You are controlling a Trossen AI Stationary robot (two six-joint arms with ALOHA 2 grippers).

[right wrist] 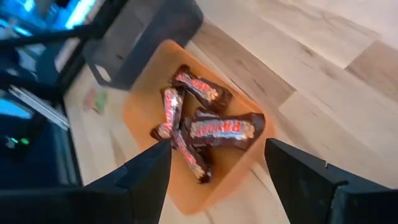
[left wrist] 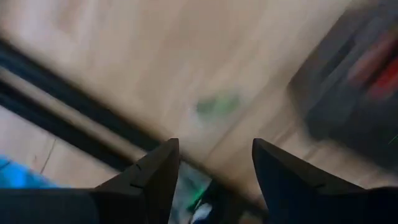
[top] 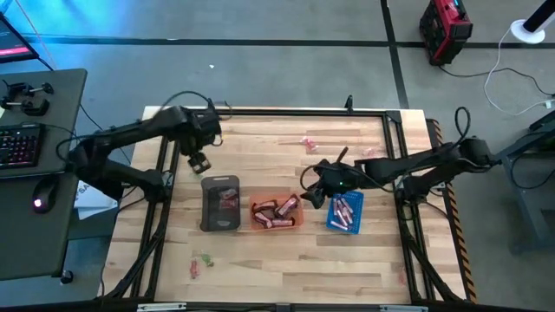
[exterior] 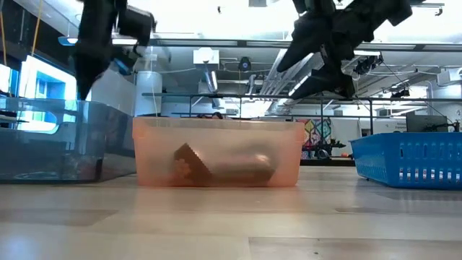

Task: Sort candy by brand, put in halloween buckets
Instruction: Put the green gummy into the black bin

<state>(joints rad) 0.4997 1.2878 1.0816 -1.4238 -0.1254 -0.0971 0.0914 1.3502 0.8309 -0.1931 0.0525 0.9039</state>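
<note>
On the table's left, the left gripper (top: 199,161) hangs above a green candy just behind the grey bucket (top: 220,204), fingers (left wrist: 152,180) spread and empty. Green candy (top: 205,257) lies loose near the front edge. Grey, orange and blue buckets stand in a row, the grey one holding a few pieces. Brown bars (right wrist: 214,127) are piled in the orange bucket (top: 277,213). Between it and the blue bucket (top: 345,212), the right gripper (top: 314,196) hovers, fingers wide, holding nothing. Pink candy (top: 348,211) fills the blue bucket; more pink pieces (top: 309,143) lie loose near the back edge.
</note>
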